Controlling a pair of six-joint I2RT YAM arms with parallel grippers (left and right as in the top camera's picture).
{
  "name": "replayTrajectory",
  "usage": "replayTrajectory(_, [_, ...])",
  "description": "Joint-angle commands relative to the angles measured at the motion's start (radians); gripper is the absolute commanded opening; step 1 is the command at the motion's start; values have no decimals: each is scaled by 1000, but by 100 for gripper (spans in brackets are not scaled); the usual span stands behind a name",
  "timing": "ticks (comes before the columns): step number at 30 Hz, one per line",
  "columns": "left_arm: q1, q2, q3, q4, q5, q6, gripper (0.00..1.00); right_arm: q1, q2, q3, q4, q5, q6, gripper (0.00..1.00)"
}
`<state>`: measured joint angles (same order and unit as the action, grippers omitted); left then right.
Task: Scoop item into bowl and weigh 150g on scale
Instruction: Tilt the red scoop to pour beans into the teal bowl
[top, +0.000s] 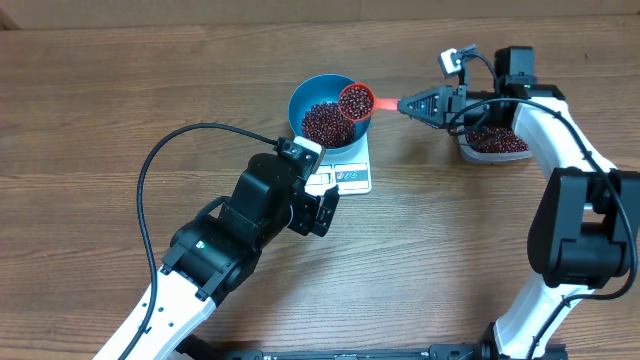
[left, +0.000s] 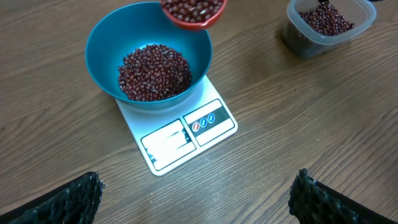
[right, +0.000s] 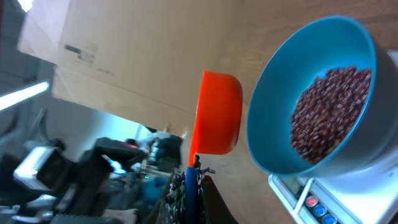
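Observation:
The blue bowl (top: 310, 98) stands on the white scale (top: 350, 176) and holds a heap of dark red beans (top: 322, 124). An orange-red scoop (top: 356, 101) full of beans hangs over the bowl's right rim, held level. My right gripper (top: 408, 103) is shut on the scoop's handle. In the right wrist view the scoop (right: 217, 112) sits left of the bowl (right: 273, 124), its blue handle between my fingers (right: 180, 199). My left gripper (top: 318, 203) hovers open just before the scale, holding nothing. The left wrist view shows the bowl (left: 102, 56), beans (left: 154, 71) and scale (left: 186, 140).
A clear plastic tub (top: 492, 143) with more beans stands at the right, under my right arm; it also shows in the left wrist view as the tub (left: 329, 25). A black cable (top: 160, 165) loops over the table left of the left arm.

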<state>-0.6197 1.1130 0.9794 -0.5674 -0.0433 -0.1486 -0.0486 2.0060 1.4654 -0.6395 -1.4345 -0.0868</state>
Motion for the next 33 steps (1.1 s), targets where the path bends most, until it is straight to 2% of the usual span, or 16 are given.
replayTrajectory(1, [4,-2,-9,5,11,22,99,29,3,31,56,40,44,4])
replayTrajectory(6, [4,-2,-9,6,10,22,99,63,3,31,201,79,61,4])
replayTrajectory(13, [4,-2,-9,23,11,21,99,89,3,31,310,218,57,4])
replayTrajectory(22, [4,-2,-9,23,11,21,99,100,3,30,369,271,-71,4])
replayTrajectory(29, [4,-2,-9,23,11,22,99,100,3,30,330,275,-342,3])
replayTrajectory(33, [4,-2,-9,23,10,22,99,100,3,30,322,275,-449,3])
